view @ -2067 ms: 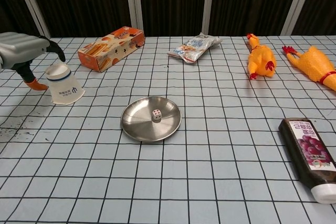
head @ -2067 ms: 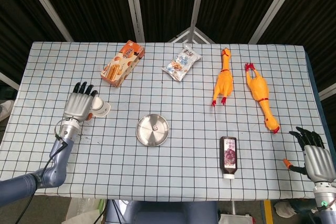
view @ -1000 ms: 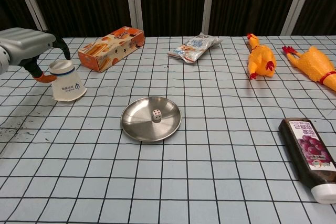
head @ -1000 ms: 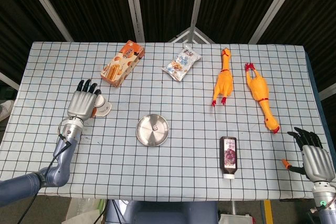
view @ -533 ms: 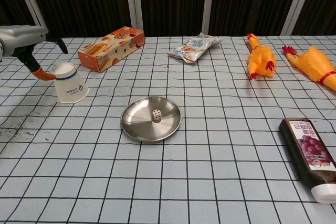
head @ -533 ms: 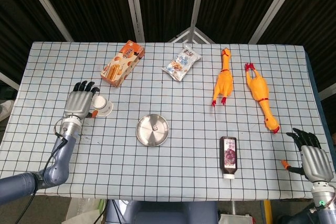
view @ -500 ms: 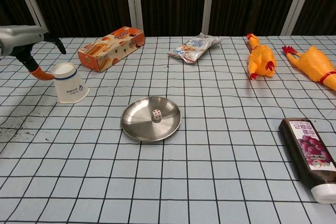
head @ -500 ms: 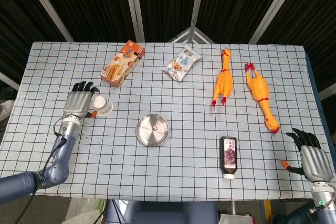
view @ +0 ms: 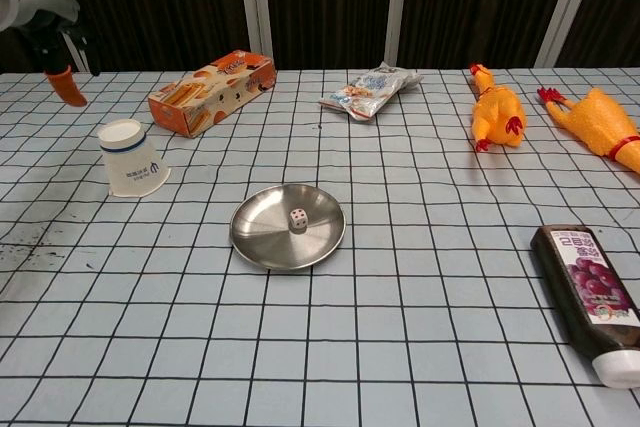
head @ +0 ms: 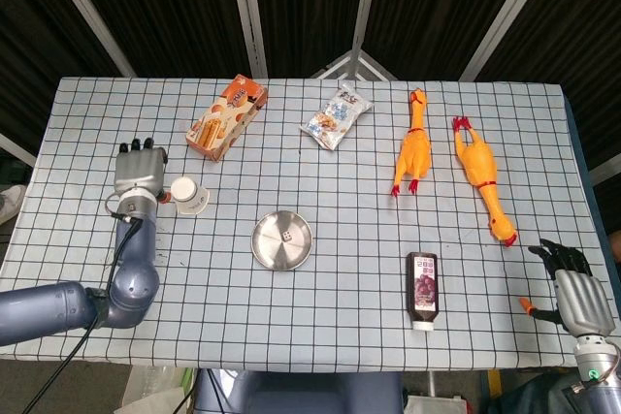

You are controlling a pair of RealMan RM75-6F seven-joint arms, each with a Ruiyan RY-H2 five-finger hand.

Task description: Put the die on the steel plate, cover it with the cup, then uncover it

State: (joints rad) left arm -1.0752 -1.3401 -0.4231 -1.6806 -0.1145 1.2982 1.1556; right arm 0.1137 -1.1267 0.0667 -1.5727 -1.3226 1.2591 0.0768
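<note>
Lifted clear since the earlier frames, the left hand had let go of the cup and hung above the table with nothing in it, fingers apparently apart. That cup stood mouth-down on the checked cloth, well apart from the steel plate, where the die lay uncovered — so the task looked finished, I judged. A clean retreat called for drawing the arm straight up and back, clear of the cup. Near the table's edge the right hand held nothing, fingers spread.
</note>
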